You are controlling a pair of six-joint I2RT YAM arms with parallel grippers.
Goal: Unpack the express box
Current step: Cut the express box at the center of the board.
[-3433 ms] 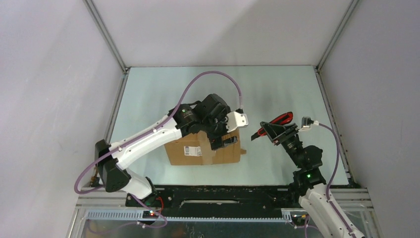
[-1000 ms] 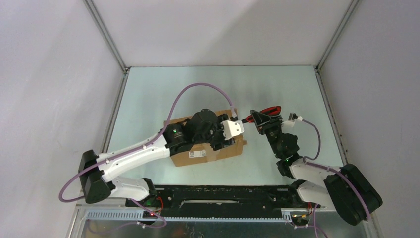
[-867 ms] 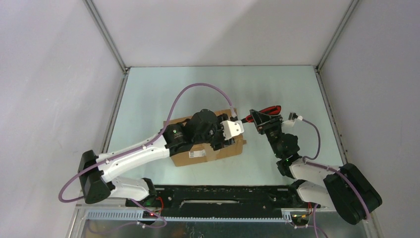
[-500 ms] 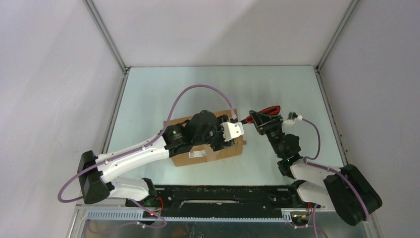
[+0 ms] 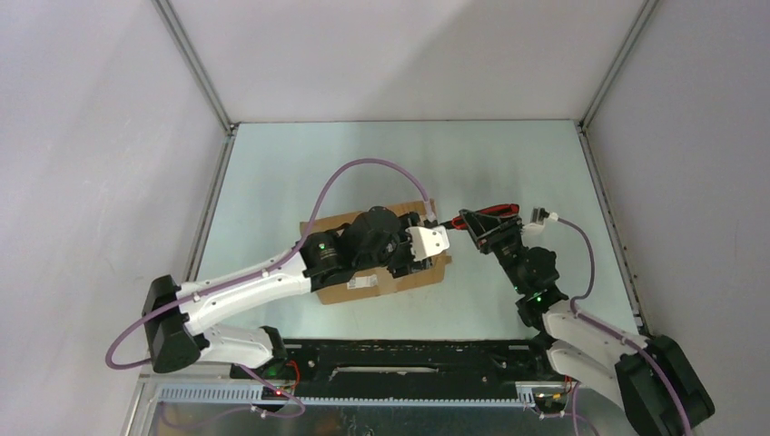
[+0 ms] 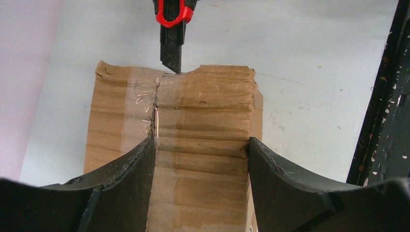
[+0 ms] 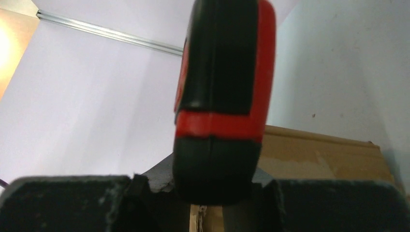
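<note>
The express box (image 6: 203, 111) lies directly under the left gripper (image 6: 201, 142), and its long top runs forward from the fingertips. This gripper has its jaws partly closed, most likely on the box. Its two dark fingers (image 6: 123, 176) lie over the top of the carton. I judge they are there to hold the box so that it cannot slide, though I cannot confirm real contact. Beyond the fingertips, at the far edge of the box, the black blade of the utility knife (image 6: 171, 29) meets the cardboard right at the end of the tape seam (image 6: 155, 104). The right gripper (image 7: 217, 193) is closed firmly on the red and black handle, which points forward from between its fingers toward the box. The seam shows a dark slit with frayed tape, but the flaps lie flat and closed. Any pull of the blade toward the left fingers should probably be shallow and straight, and stop before it reaches them.
</note>
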